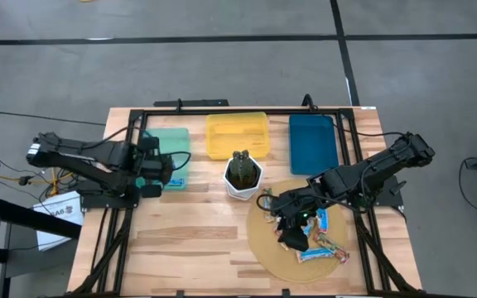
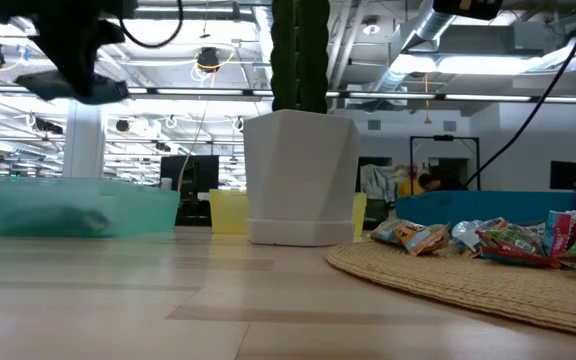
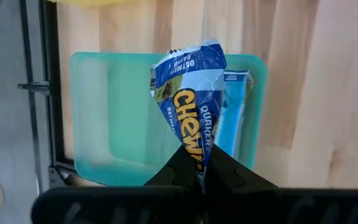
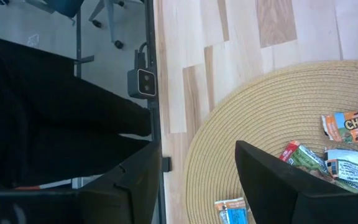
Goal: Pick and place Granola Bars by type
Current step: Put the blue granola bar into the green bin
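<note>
We see the left gripper (image 3: 199,177) above the teal bin (image 3: 98,118), its jaws clenched on a blue granola bar (image 3: 190,93), with another blue bar (image 3: 232,109) lying in that bin. The right gripper (image 1: 292,225) hangs with jaws spread over the woven mat (image 1: 267,248), where the remaining granola bars (image 1: 321,244) lie heaped on the table (image 1: 180,248).

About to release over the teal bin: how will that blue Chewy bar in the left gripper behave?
Probably light: the left gripper holds the blue Chewy bar by one crimped end. The wrapper looks crinkled and glossy, so likely floppy and slippery. It should drop flat into the teal bin, not roll.
</note>
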`<action>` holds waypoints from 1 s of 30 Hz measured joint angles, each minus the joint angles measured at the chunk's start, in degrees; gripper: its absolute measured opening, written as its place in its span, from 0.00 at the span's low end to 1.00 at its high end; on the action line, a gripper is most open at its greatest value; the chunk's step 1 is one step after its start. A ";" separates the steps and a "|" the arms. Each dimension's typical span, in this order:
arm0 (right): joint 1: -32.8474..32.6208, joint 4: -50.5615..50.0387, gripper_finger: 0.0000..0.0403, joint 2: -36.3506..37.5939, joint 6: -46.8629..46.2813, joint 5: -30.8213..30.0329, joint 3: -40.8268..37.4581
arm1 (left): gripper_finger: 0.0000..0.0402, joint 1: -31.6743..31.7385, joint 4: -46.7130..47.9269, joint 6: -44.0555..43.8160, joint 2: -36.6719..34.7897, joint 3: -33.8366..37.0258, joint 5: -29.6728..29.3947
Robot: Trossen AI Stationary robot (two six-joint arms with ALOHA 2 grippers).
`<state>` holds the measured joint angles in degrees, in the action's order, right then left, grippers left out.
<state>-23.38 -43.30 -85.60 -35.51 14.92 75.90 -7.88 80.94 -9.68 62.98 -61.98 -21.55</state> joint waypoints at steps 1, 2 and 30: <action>-0.02 0.03 0.48 0.00 0.02 0.00 0.00 | 0.00 1.10 -0.98 0.89 0.05 0.90 0.22; -0.02 0.03 0.48 0.00 0.02 0.00 0.00 | 0.00 2.27 -1.93 1.70 0.05 2.07 0.84; 0.00 -0.03 0.45 0.02 -0.04 -0.04 -0.02 | 0.00 23.53 -25.58 22.55 -1.02 20.68 12.21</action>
<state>-23.38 -43.33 -85.58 -35.55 14.87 75.88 15.65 55.36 12.88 61.95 -41.30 -9.34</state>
